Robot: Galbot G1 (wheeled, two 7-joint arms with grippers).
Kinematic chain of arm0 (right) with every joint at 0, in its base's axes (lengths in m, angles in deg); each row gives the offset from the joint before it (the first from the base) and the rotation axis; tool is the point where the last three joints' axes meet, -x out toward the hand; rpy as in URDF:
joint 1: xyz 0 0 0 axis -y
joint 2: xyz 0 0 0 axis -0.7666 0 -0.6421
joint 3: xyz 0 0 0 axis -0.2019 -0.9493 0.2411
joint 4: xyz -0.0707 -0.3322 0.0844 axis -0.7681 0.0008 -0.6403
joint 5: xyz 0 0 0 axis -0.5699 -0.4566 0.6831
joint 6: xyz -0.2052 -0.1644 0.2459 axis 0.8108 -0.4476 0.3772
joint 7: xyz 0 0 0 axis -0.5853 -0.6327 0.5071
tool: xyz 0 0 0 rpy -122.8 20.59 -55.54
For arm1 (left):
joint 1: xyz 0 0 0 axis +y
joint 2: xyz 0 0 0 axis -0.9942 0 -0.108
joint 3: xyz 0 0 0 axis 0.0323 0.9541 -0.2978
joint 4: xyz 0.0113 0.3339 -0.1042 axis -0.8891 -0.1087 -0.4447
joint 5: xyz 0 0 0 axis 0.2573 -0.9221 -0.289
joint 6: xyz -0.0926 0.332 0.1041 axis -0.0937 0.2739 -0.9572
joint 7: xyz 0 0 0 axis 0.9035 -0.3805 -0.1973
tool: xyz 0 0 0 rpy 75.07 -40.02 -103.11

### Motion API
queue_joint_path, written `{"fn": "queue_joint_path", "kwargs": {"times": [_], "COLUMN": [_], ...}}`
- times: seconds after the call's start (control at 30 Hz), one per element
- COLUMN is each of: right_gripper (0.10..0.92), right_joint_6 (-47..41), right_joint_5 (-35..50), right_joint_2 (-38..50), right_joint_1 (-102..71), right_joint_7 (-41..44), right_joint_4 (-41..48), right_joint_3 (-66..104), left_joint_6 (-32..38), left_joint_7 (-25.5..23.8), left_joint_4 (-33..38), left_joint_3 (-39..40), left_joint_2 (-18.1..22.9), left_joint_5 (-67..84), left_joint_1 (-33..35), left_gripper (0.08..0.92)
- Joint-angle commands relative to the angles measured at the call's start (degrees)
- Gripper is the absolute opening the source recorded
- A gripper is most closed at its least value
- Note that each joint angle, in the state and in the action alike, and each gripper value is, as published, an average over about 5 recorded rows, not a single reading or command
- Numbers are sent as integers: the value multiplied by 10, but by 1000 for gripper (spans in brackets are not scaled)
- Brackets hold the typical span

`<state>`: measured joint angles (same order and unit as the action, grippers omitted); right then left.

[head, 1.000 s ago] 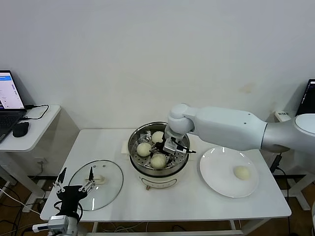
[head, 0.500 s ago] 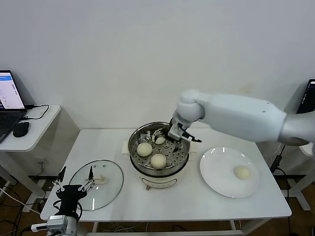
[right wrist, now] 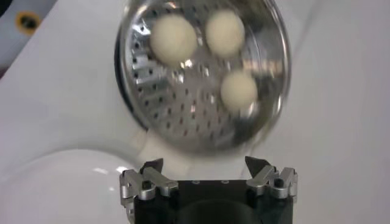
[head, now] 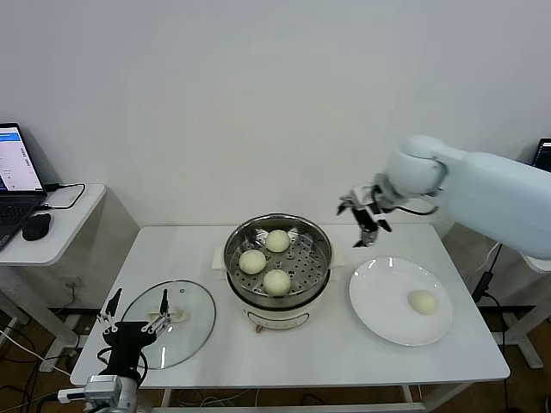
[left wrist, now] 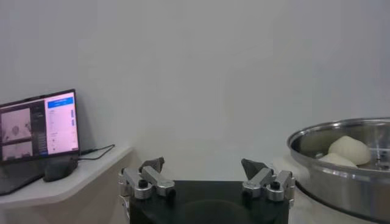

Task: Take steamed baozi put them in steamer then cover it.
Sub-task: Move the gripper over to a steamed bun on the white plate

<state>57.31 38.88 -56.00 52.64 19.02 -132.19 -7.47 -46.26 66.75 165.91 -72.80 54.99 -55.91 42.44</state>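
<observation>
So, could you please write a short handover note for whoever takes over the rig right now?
Right gripper: fingers open, empty, in the air between the round shiny steel steamer and the flat white round plate.
Left gripper: open, empty, parked at the table's front left edge, by the round clear glass lid.
Done: three cream-white round baozi sit on the steamer's perforated tray.
Left: the fourth baozi lies on the plate; move it into the steamer, then set the lid on.
</observation>
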Motion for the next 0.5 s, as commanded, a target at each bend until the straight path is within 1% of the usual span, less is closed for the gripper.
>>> {"fn": "queue_joint_path", "kwargs": {"times": [0.03, 0.27, 0.5], "right_gripper": [822, 823, 822], "right_joint_6": [-54, 13, 64], "right_joint_5": [-36, -112, -172], "right_joint_2": [141, 170, 154], "right_joint_1": [-102, -257, -419], "right_joint_7": [22, 65, 79], "right_joint_4": [-18, 19, 66], "right_joint_3": [68, 197, 336], "left_joint_6": [0, 1, 1], "left_joint_7": [0, 1, 1], "left_joint_4": [2, 4, 8], "left_joint_3": [0, 3, 5], "left_joint_2": [-2, 0, 1], "left_joint_5": [0, -4, -9], "left_joint_1": [1, 8, 14], "left_gripper": [823, 823, 823]}}
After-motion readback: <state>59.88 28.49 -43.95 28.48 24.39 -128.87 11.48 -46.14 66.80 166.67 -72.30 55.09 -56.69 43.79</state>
